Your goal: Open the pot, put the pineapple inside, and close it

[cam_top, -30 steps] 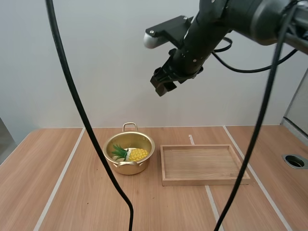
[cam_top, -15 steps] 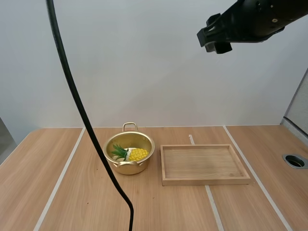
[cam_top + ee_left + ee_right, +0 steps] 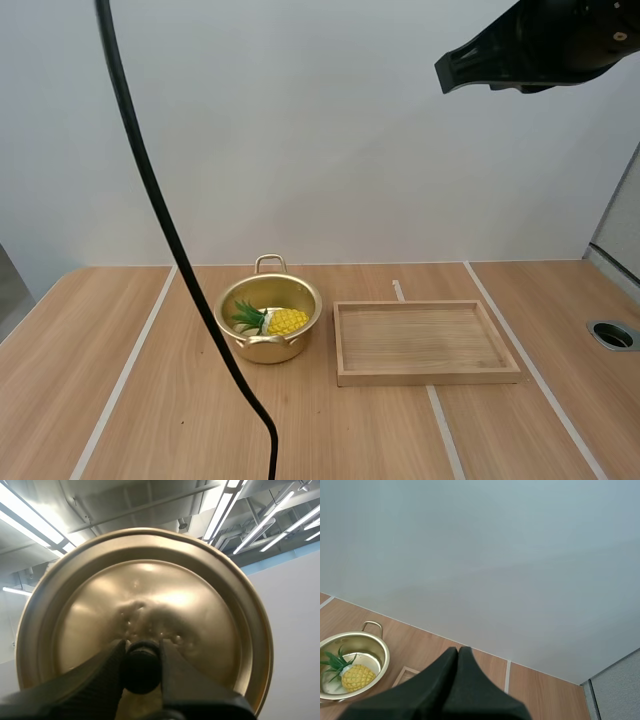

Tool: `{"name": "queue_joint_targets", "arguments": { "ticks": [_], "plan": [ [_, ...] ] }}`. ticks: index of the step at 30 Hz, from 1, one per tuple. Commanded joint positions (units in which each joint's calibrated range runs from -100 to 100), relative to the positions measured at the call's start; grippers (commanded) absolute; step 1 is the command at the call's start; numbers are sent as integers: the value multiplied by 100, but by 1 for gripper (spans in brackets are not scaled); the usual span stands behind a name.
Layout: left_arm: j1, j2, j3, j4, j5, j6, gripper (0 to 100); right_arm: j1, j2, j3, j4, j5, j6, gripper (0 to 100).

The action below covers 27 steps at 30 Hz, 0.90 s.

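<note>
Swinging up, away from the pot (image 3: 290,348), my right pincer (image 3: 456,651) is pressed together; the pineapple (image 3: 284,321) lies inside. My left pincer (image 3: 141,666) pinches the lid (image 3: 200,605); only closing remains.

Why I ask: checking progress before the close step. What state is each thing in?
pot: open, upright on the table, pineapple inside.
pineapple: lying in the pot.
lid: off the pot, held by its knob.
tray: flat on the table beside the pot.
left gripper: shut on the lid's knob.
right gripper: shut on nothing, raised over the table.
</note>
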Motion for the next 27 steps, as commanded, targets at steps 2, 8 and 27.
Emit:
{"name": "queue_joint_targets", "arguments": {
  "ticks": [2,8,27],
  "plan": [
    [-12,-35,-18,-171,340,-66,0,-30,-86,-12,-61,0,73,0],
    [-12,32,-18,-190,2516,-455,0,-30,-86,-12,-49,0,73,0],
    [-12,-752,2826,11,2516,-758,0,-30,-86,-12,-38,0,73,0]
  ]
}}
